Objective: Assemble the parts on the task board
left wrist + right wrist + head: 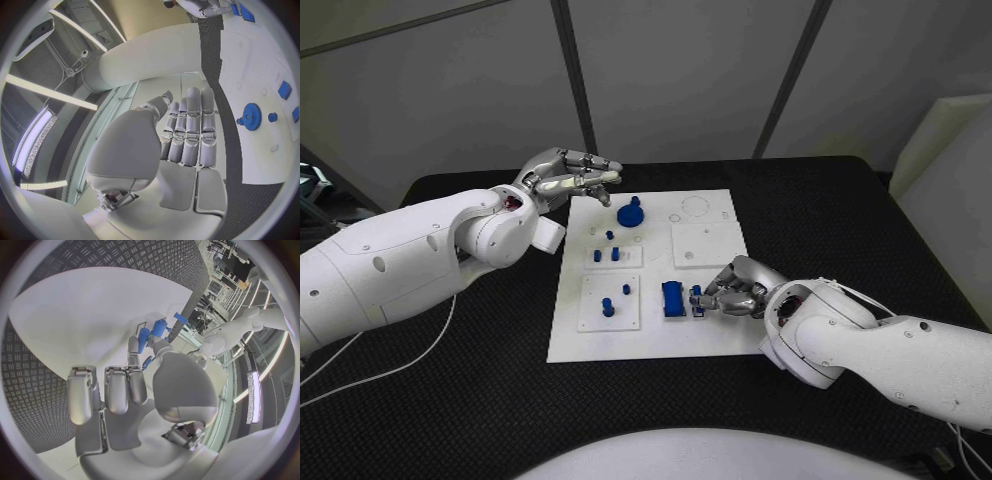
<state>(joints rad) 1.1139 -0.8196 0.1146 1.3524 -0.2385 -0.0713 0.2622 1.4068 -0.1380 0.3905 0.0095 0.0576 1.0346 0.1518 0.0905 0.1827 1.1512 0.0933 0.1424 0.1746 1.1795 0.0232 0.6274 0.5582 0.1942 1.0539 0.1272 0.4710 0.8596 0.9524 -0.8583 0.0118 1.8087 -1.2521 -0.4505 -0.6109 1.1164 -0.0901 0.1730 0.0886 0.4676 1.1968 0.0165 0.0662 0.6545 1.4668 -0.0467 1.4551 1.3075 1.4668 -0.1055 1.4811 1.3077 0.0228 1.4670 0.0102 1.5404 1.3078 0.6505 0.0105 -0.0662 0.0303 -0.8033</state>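
The white task board (pixel 646 335) lies in the middle of the black table. A blue gear (pixel 630 214) (pixel 251 116) stands near its far edge, with small blue pegs (pixel 606 253) just in front of it. My left hand (pixel 574 178) (pixel 187 130) hovers at the board's far left corner, fingers straight and side by side, holding nothing. My right hand (pixel 733 290) (pixel 140 385) rests on the board's right side beside a tall blue block (pixel 674 298) (pixel 144 340). Its thumb and a finger pinch a small blue part (pixel 697 292) (pixel 148 362).
Raised white squares sit on the board: one (pixel 610 318) at the near left with two blue pegs (pixel 607 305), one (pixel 705 243) at the right with nothing on it. Round recesses (pixel 695 207) mark the far right corner. Black table surrounds the board.
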